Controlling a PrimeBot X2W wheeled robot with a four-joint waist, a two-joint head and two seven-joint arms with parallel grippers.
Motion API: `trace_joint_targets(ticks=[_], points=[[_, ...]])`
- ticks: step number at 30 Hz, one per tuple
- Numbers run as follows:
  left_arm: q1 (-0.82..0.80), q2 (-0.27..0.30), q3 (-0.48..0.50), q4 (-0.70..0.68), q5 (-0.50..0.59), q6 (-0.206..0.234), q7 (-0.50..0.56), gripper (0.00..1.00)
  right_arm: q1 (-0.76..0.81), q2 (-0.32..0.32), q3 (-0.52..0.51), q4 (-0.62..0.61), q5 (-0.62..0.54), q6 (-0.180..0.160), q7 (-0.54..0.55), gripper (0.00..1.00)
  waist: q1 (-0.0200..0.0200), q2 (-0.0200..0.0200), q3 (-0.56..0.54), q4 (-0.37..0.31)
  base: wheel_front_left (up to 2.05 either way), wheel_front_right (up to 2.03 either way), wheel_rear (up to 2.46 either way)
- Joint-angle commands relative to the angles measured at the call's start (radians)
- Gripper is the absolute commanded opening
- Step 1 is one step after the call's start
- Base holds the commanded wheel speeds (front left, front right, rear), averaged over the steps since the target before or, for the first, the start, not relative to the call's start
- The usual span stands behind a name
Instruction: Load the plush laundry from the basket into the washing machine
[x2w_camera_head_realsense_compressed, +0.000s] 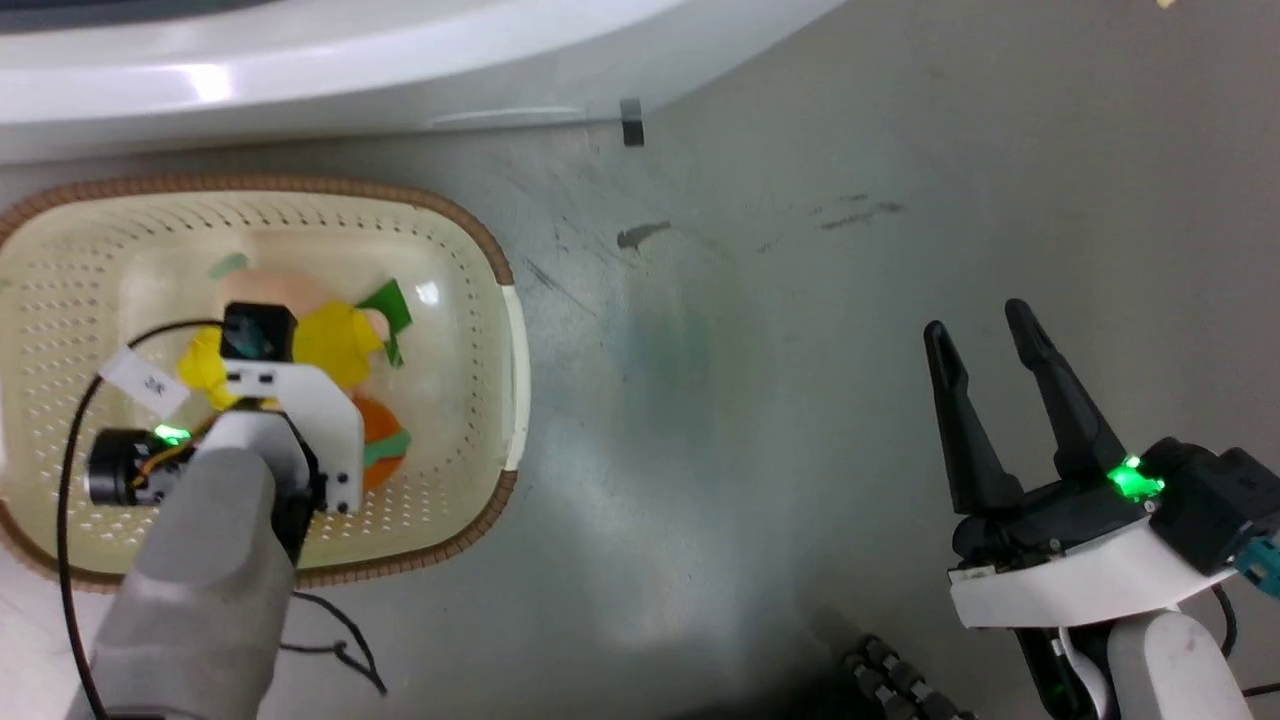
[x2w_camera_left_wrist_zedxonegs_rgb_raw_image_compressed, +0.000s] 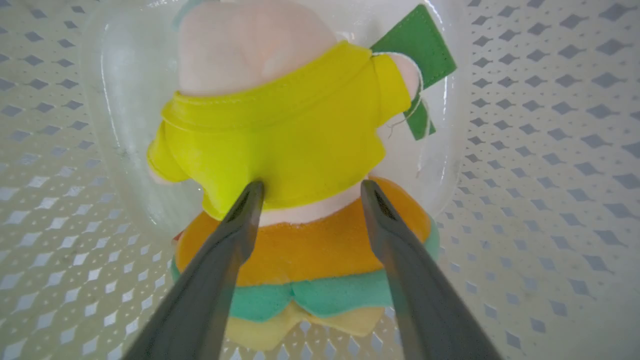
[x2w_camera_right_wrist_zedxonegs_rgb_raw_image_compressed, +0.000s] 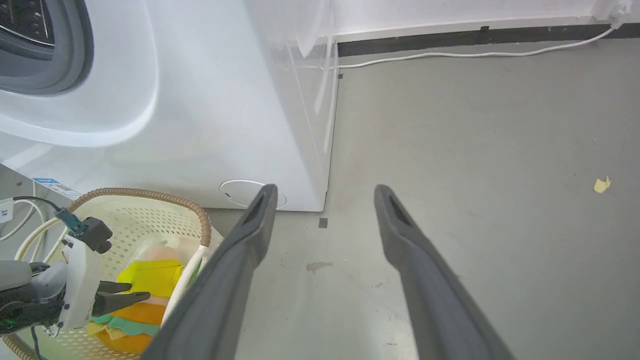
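Hanging inside the basket (x2w_camera_head_realsense_compressed: 497, 262), the left gripper (x2w_camera_left_wrist_zedxonegs_rgb_raw_image_compressed: 311, 188) stands open, its fingers spread across the lower hem of the figure (x2w_camera_left_wrist_zedxonegs_rgb_raw_image_compressed: 280, 135) in its yellow shirt. The left tip seems to touch the cloth and the right tip lies at the shirt's edge, with nothing gripped yet. The figure lies on the basket bottom, and the burger (x2w_camera_left_wrist_zedxonegs_rgb_raw_image_compressed: 310, 250) touches it on the near side.

I judge the step in hand to be grasping the figure. The fingers should sink a little deeper, so they close on the stuffed body rather than on loose shirt, and should keep off the burger so only one toy comes up.

The lift should go straight up past the brown rim before swinging far, where the washer (x2w_camera_right_wrist_zedxonegs_rgb_raw_image_compressed: 200, 100) stands close behind the basket's far edge. Its grey-ringed opening sits higher and to the left. The right gripper (x2w_camera_head_realsense_compressed: 977, 320), open and empty, hovers over the grey floor (x2w_camera_head_realsense_compressed: 750, 400) well to the right, out of that path.
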Motion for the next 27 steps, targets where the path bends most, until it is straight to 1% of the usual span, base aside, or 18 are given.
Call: trace_joint_targets(ticks=[1,8,9,10,14,20,22,27], points=[[-0.037,0.009,-0.010,0.030,-0.003,0.008,0.010,1.00,-0.014,0.000,0.004,-0.009,0.013,-0.001,-0.012,1.00,-0.0001,0.0000,0.027,-0.007,0.00,0.00,0.00],[-0.104,0.014,-0.019,0.104,-0.032,0.022,0.023,1.00,-0.030,0.000,0.016,-0.018,0.036,-0.001,-0.026,1.00,-0.0001,0.0000,0.094,-0.022,0.00,0.00,0.00],[-0.111,0.015,-0.024,0.115,-0.033,0.023,0.028,0.66,-0.033,0.000,0.018,-0.019,0.039,-0.001,-0.028,1.00,-0.0001,0.0000,0.102,-0.024,0.00,0.00,0.00],[-0.117,0.016,-0.027,0.126,-0.036,0.023,0.031,0.00,-0.037,0.000,0.020,-0.019,0.042,-0.001,-0.030,1.00,-0.0001,0.0000,0.110,-0.027,0.00,0.00,0.00],[-0.141,0.030,-0.037,0.168,-0.048,0.022,0.018,0.00,-0.058,0.000,0.027,-0.016,0.054,-0.001,-0.039,1.00,-0.0001,0.0000,0.137,-0.042,0.00,0.00,0.00],[-0.160,0.055,-0.018,0.226,-0.099,0.032,-0.046,0.00,-0.102,0.001,0.054,-0.024,0.066,-0.001,-0.051,1.00,-0.0001,0.0000,0.143,-0.076,0.00,0.00,0.00],[-0.153,0.048,-0.014,0.248,-0.116,0.029,-0.070,0.00,-0.109,0.001,0.050,-0.018,0.064,-0.001,-0.055,1.00,-0.0001,0.0000,0.119,-0.073,0.00,0.00,0.00],[-0.088,0.007,-0.008,0.254,-0.142,0.003,-0.143,0.00,-0.087,0.001,0.023,0.004,0.018,-0.001,-0.056,1.00,-0.0001,0.0000,-0.011,-0.029,0.00,0.00,0.00]])
